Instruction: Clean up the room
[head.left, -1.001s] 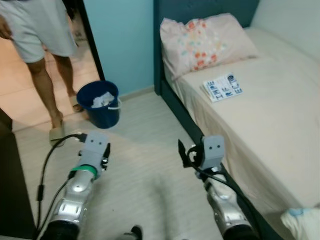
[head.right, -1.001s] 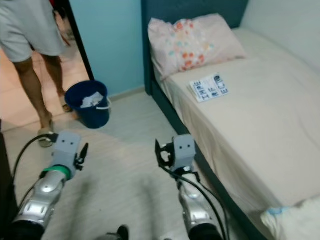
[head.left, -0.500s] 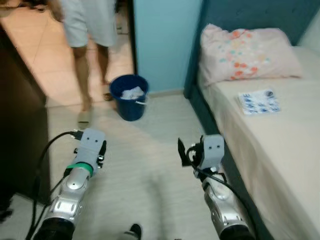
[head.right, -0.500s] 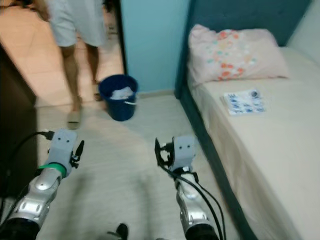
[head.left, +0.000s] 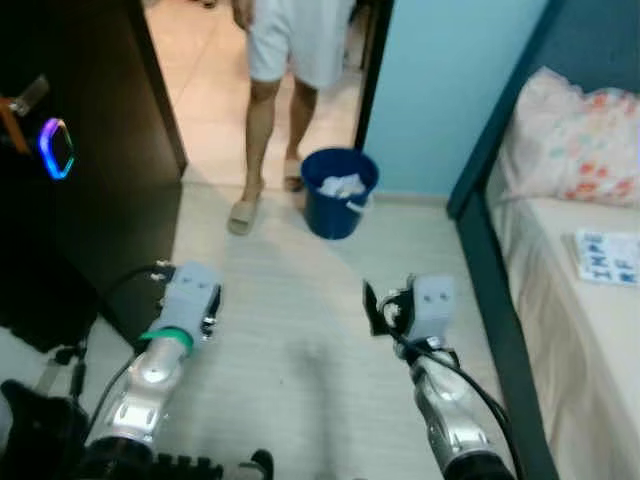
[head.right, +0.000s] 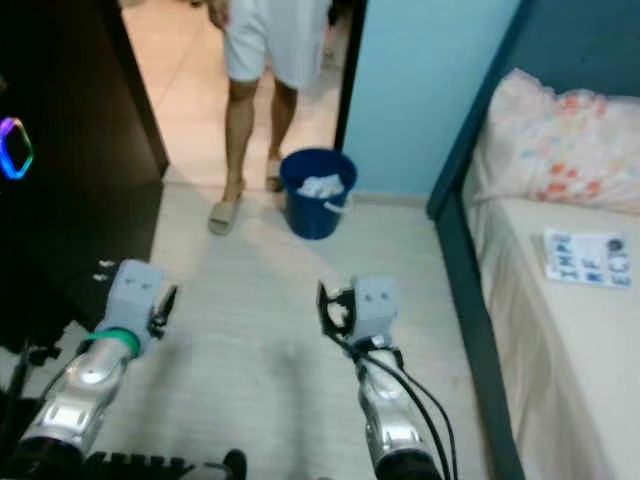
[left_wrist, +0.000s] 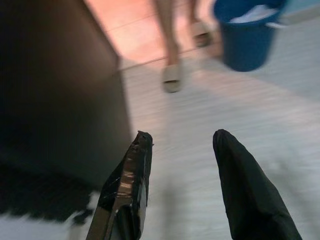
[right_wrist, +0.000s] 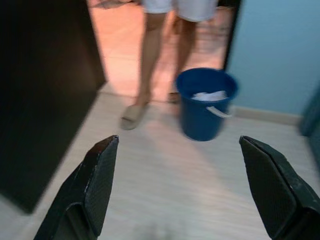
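Ahead of both grippers, a blue bucket (head.left: 339, 192) with white crumpled paper (right_wrist: 209, 95) inside stands on the pale floor (head.left: 290, 330), well apart from them, beside a person's sandalled feet (head.left: 243, 212). Left gripper (left_wrist: 182, 145) hovers over the floor, fingers moderately spread, holding nothing. Right gripper (right_wrist: 187, 150) hovers wide open, empty, pointing toward the bucket. A bed (head.left: 575, 290) lies to its right.

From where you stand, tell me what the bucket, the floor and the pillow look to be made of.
Bucket: likely plastic, an even blue with a smooth rim and a thin pale handle; white crumpled stuff inside, paper or cloth.
Floor: pale planks with fine lines, probably laminate or vinyl, matte.
Pillow: soft fabric, pink with a printed orange pattern, creased and rumpled.
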